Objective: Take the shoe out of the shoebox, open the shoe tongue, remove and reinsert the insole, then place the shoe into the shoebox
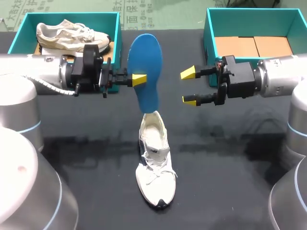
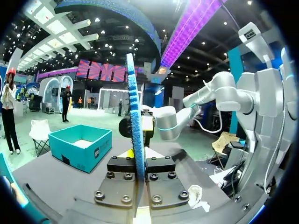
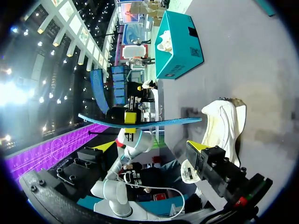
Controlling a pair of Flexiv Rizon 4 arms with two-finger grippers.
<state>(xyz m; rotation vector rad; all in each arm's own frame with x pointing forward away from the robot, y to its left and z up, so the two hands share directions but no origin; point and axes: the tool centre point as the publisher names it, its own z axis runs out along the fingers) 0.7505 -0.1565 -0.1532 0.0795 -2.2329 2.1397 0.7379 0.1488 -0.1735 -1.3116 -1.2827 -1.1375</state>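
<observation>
We find our left gripper (image 1: 139, 79) pinching the blue insole (image 1: 145, 67) upright, over the heel of the white shoe (image 1: 154, 163) on the table (image 1: 230, 158). Our right gripper (image 1: 189, 86), spread wide, hangs above that shoe's right side.

You see only one yellow tip of the left gripper (image 1: 139, 79), the other hidden behind the blue insole (image 1: 145, 67), whose lower end perhaps covers the heel rim of the shoe (image 1: 154, 163).
</observation>
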